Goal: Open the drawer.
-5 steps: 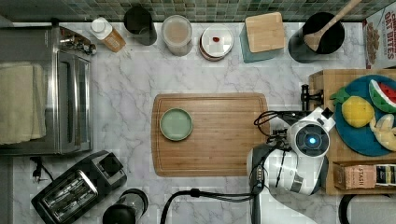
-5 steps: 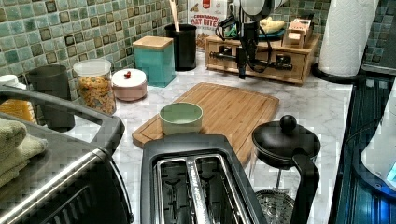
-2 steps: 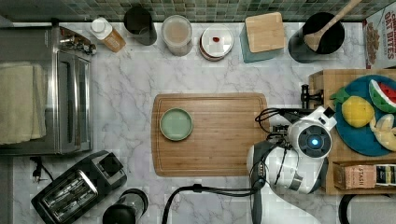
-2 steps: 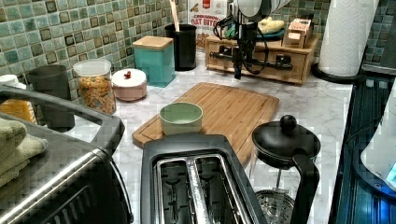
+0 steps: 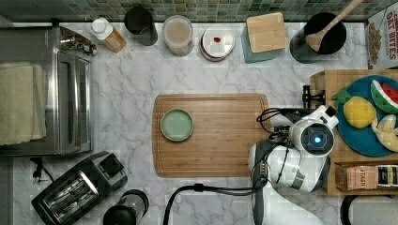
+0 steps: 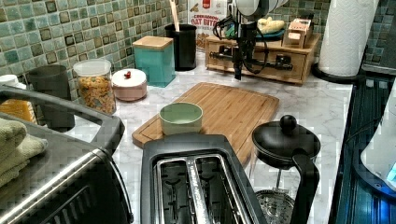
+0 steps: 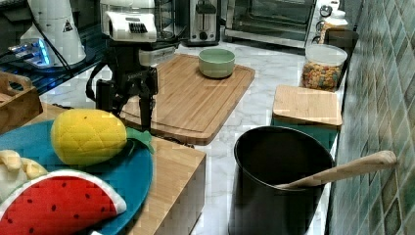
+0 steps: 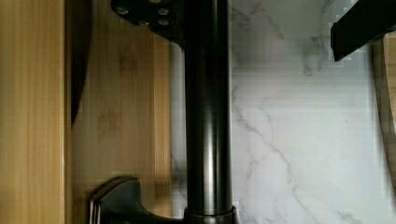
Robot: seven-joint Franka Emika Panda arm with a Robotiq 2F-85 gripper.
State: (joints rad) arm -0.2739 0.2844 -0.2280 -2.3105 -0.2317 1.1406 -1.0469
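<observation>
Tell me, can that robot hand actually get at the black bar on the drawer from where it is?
Probably yes. The hand hangs straight down at the drawer front, level with its black bar handle, with bare marble counter below and nothing between them.

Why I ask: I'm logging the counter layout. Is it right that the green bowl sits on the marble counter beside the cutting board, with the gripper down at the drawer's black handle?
Not quite. The green bowl sits on the cutting board itself, not on the marble beside it; the top view shows this. The rest holds: the gripper is down at the drawer's black handle.
</observation>
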